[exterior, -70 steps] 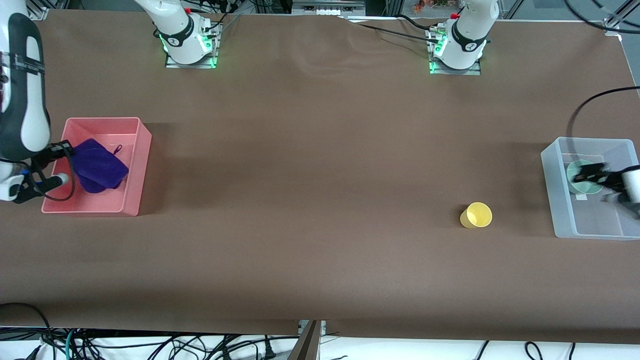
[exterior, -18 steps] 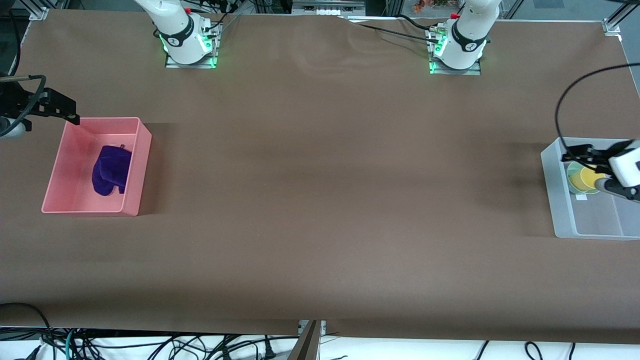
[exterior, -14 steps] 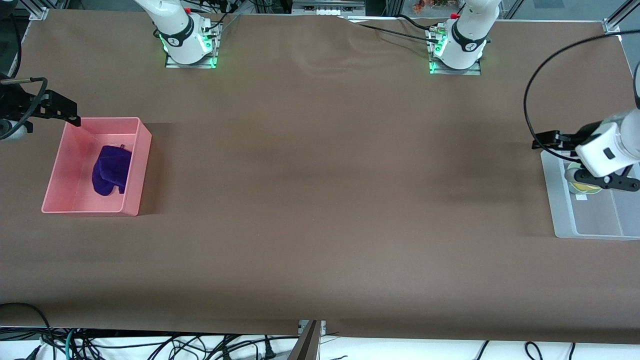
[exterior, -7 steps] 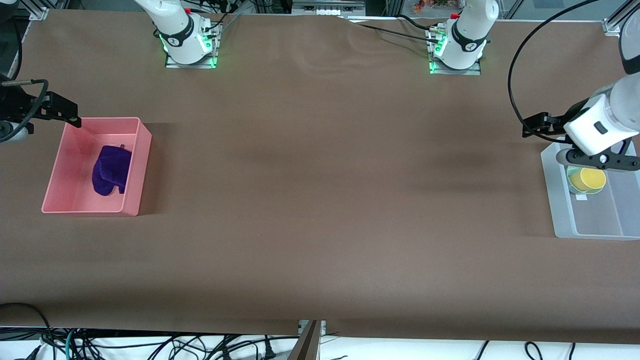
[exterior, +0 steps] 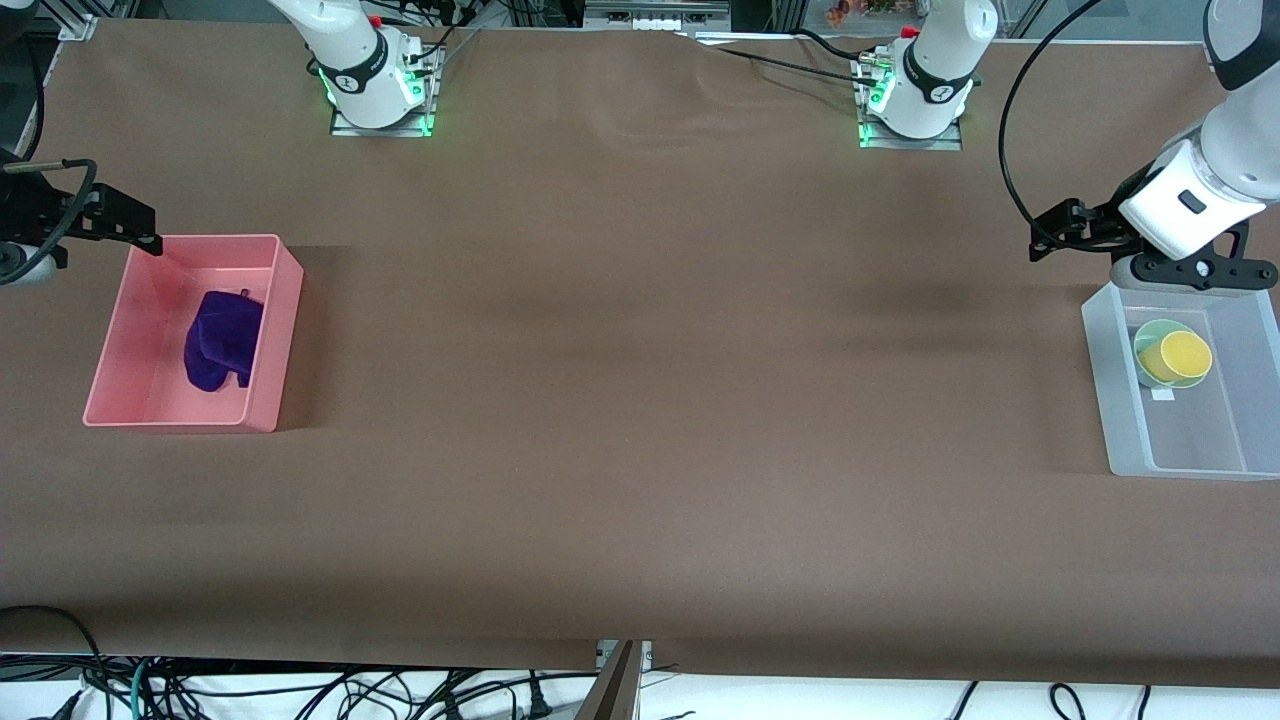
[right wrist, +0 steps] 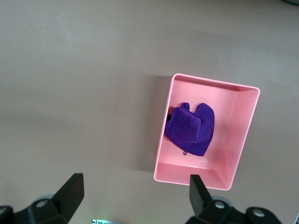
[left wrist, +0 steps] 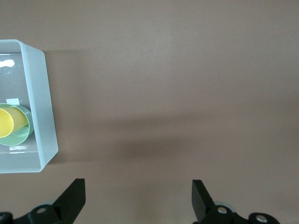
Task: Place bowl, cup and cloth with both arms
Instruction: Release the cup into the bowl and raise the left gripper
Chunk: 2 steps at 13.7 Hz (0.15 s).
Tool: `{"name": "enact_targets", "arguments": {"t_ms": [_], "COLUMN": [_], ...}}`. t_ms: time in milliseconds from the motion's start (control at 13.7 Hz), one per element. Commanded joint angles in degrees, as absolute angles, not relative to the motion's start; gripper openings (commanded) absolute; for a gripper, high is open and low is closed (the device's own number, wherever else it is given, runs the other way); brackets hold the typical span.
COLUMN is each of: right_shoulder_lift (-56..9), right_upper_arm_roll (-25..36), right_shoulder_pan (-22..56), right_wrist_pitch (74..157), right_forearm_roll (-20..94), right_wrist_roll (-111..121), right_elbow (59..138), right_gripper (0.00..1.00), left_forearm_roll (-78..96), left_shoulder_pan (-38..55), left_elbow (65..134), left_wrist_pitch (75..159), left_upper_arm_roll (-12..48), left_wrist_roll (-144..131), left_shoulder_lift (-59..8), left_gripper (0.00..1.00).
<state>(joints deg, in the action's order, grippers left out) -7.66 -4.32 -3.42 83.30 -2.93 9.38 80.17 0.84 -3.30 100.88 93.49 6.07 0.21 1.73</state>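
Observation:
The pale green bowl (exterior: 1155, 327) sits in the clear bin (exterior: 1120, 400) at the left arm's end of the table. The yellow cup (exterior: 1186, 354) rests tilted inside it. In the left wrist view the bowl (left wrist: 23, 134) and cup (left wrist: 5, 122) show inside the clear bin (left wrist: 41, 93). My left gripper (exterior: 1050, 235) hangs open and empty over bare table beside that bin, toward the robots' bases. The purple cloth (exterior: 222, 340) lies crumpled in the pink bin (exterior: 280, 340). My right gripper (exterior: 140, 228) hovers open and empty over that bin's corner nearest the bases.
A brown mat (exterior: 640, 400) covers the table between the two bins. The right wrist view looks down on the pink bin (right wrist: 233, 140) with the cloth (right wrist: 191, 128) in it. Both arm bases stand along the table edge farthest from the front camera.
My left gripper has risen out of the clear bin and drawn back toward its base, leaving the cup in the bowl. The right arm has risen and moved aside, its gripper now open.

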Motion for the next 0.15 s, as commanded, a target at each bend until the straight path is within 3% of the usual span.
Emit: {"name": "enact_targets", "arguments": {"t_ms": [0,73], "right_shoulder_lift": [-7.29,-7.29], "right_upper_arm_roll": [-4.39,-4.39], "right_shoulder_pan": [-3.69,-3.69], "right_wrist_pitch": [83.58,83.58], "right_forearm_roll": [-3.25,-3.25], "right_wrist_roll": [10.02,10.02], "right_elbow": [80.33,80.33], "right_gripper": [1.0,1.0], "left_forearm_roll": [2.11,2.11], "left_shoulder_pan": [-1.41,-1.32], "left_elbow": [102.39,102.39], "left_wrist_pitch": [94.75,94.75], "left_upper_arm_roll": [4.31,4.22], "left_wrist_roll": [-0.97,-0.97], "left_shoulder_lift": [3.08,3.08], "left_gripper": [1.0,1.0]}}
